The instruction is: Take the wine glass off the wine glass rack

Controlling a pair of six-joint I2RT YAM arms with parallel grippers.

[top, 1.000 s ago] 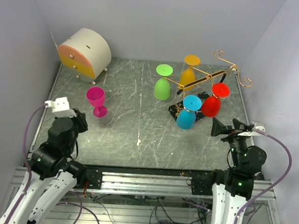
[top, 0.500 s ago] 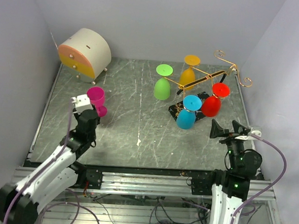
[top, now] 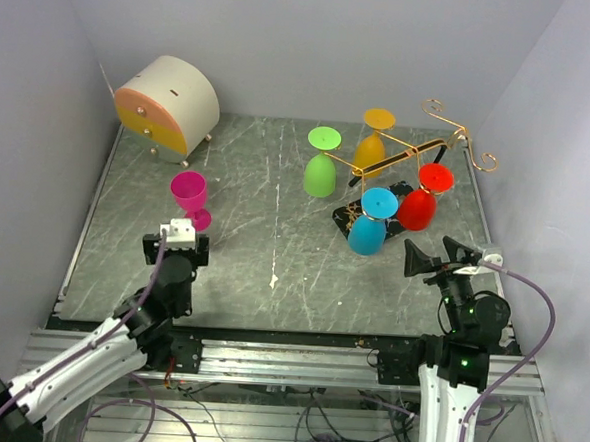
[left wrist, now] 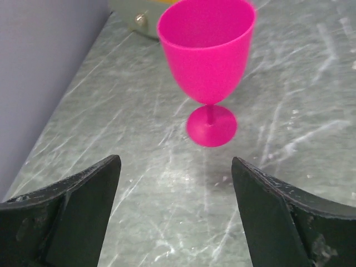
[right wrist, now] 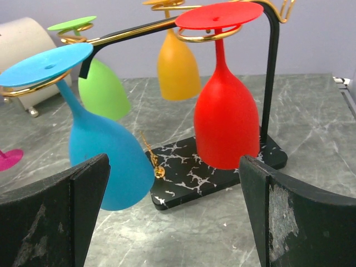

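Note:
The wine glass rack (top: 420, 149), gold wire on a black marbled base (right wrist: 189, 175), stands at the back right. Hanging upside down from it are a green (top: 320, 172), an orange (top: 372, 146), a blue (top: 368, 230) and a red wine glass (top: 417, 206). A magenta wine glass (top: 189, 197) stands upright on the table at the left. My left gripper (top: 177, 246) is open just on the near side of it, holding nothing; the glass (left wrist: 207, 53) stands beyond the left gripper (left wrist: 175, 161). My right gripper (top: 435, 258) is open, facing the blue (right wrist: 103, 161) and red (right wrist: 225, 125) glasses.
A round white box with an orange front (top: 167, 106) stands at the back left corner. Grey walls close the table on the left, back and right. The rack's curled hooks (top: 484, 160) reach toward the right wall.
My left arm swung in from the far left to face the magenta glass, then drew back toward the near edge, its jaws now wide. The right gripper crept slightly left.

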